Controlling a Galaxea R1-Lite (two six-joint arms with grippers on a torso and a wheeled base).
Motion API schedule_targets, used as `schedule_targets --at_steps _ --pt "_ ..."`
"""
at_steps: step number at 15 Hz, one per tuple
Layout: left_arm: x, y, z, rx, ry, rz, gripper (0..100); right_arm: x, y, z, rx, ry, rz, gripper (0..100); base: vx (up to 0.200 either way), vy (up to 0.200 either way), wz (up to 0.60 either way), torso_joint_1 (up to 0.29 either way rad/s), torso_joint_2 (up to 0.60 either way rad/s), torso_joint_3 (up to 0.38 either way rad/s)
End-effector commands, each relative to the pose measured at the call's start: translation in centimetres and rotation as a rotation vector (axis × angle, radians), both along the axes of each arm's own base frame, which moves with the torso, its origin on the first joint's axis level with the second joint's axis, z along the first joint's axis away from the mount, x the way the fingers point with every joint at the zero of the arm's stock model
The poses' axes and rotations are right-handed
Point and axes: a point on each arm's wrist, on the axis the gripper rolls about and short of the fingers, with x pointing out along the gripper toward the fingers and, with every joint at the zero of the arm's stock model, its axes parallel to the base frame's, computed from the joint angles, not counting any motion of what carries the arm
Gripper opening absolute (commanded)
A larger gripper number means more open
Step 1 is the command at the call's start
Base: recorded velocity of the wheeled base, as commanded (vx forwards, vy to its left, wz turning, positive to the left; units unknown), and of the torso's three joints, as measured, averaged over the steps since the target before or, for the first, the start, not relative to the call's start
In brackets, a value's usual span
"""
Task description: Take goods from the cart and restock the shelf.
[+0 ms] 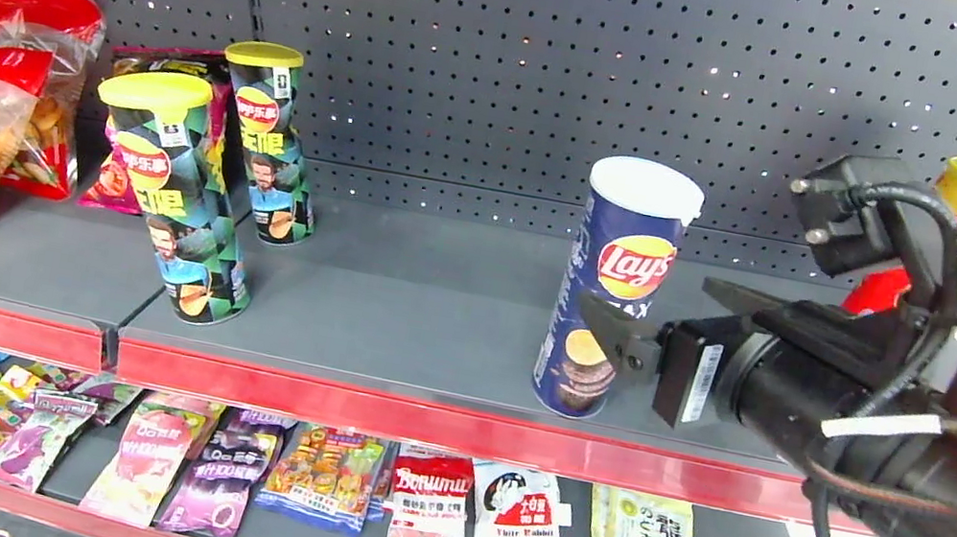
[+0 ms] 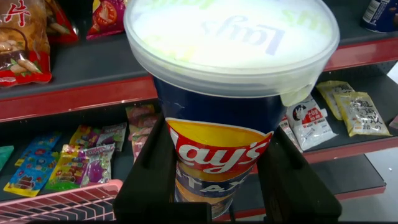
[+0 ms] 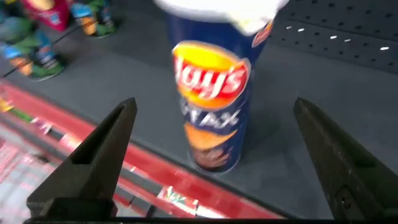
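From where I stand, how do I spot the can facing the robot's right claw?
Look at the upper grey shelf with the red front edge. Right of the two green, yellow-lidded cans stands a dark blue can, alone, the only one there with a white lid.

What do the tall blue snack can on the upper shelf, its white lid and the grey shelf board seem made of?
Tall blue snack can: probably cardboard tube, slightly glossy; print wraps all around.
White lid: likely soft plastic, matte; thin overhanging rim.
Grey shelf board: seemingly painted sheet metal, matte; thin, flat panels.
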Motion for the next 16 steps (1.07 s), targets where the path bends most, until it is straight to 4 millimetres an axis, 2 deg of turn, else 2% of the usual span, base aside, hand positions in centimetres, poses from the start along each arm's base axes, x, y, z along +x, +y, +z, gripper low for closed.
schedule_targets --at_steps 1,6,8,11,12,13,14,16 --pt "0.0 0.0 0.1 0.0 0.0 0.0 0 -2.0 -1.7 0.2 0.022 -0.009 0.067 100 0.0 0.0 0.0 0.0 0.0 0.0" --pt "0.0 0.0 0.1 0.0 -0.002 -0.001 0 -1.9 -5.3 -1.1 -0.026 -0.004 -0.034 100 0.0 0.0 0.0 0.0 0.0 0.0" --pt "0.1 0.0 0.0 0.0 0.004 -0.003 0 -2.4 -7.9 -3.0 -0.101 0.014 -0.095 100 0.0 0.0 0.0 0.0 0.0 0.0" --pt "0.1 0.0 0.2 0.001 0.001 -0.007 0 -4.5 -11.6 -4.5 -0.117 0.01 -0.009 100 0.0 0.0 0.0 0.0 0.0 0.0" --pt "0.2 0.0 0.2 0.001 0.003 -0.011 0 -5.5 -13.8 -5.2 -0.163 0.005 -0.033 100 0.0 0.0 0.0 0.0 0.0 0.0" --pt "0.3 -0.1 0.2 0.001 0.006 -0.014 0 -6.0 -14.8 -5.4 -0.192 0.01 -0.066 100 0.0 0.0 0.0 0.0 0.0 0.0" --pt "0.3 -0.1 0.2 0.003 0.01 -0.017 0 -7.3 -16.6 -5.5 -0.227 0.048 -0.149 100 0.0 0.0 0.0 0.0 0.0 0.0" --pt "0.4 -0.1 0.4 0.0 0.009 -0.041 0 -9.6 -17.9 -5.6 -0.233 0.088 -0.204 100 0.0 0.0 0.0 0.0 0.0 0.0"
